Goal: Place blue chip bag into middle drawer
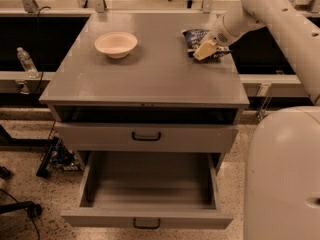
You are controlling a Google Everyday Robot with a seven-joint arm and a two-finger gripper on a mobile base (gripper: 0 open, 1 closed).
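I am at the picking step. My gripper is at the far right corner of the flat grey cabinet top, down on the small crinkly dark-blue foil chip bag. The bag lies there, well apart from the round cream bowl on the left. Whether my gripper is closed on the bag or only rests upon it, I cannot tell — its tip covers the bag's near edge.

The wide grey metal drawer, the lowest one, stands pulled out. So the next move, I judge, calls for a sure hold and a lift clear of the top. Then I travel forward and down past the grey drawer front with black handle to release over the open drawer.

My own rounded white body cuts off the lower right of the view, and the bag's lettering is not readable.
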